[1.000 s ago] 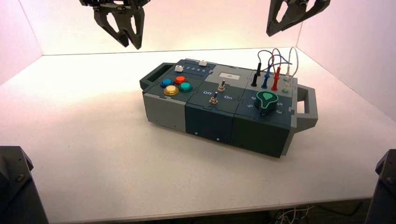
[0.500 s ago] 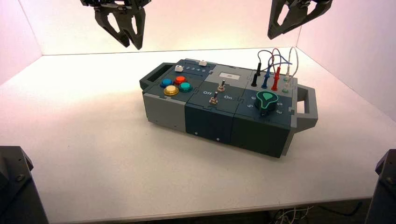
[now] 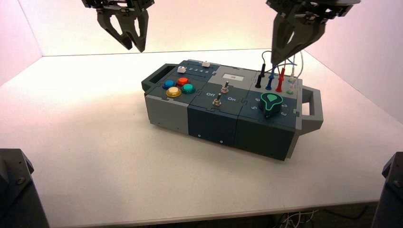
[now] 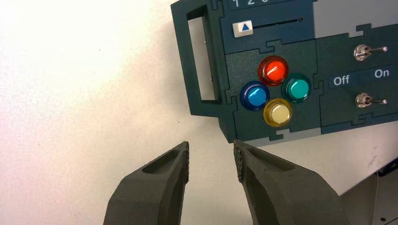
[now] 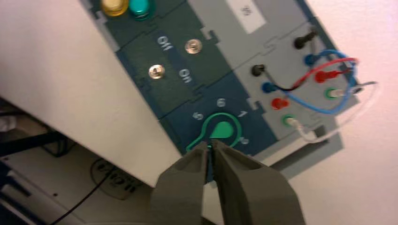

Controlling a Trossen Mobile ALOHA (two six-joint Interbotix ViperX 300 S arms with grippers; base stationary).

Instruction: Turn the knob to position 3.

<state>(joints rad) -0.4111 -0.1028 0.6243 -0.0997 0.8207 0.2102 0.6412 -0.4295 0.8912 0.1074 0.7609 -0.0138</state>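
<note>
Right gripper [image 5: 210,149] in the foreground, fingers [image 5: 185,180] nearly together with a thin gap, tips over the near edge of the knob [image 5: 217,132]. Knob green-topped, teardrop-shaped, ringed by white numerals 5, 6, 1. Beyond the knob, two metal toggle switches [image 5: 156,71] between "Off" and "On" lettering. Farther off, yellow button [image 5: 115,5] and teal button [image 5: 141,6]. Beside the knob, sockets with red, blue, black and white wires [image 5: 328,89]. White counter [image 5: 42,61] around the box [image 5: 220,33].
</note>
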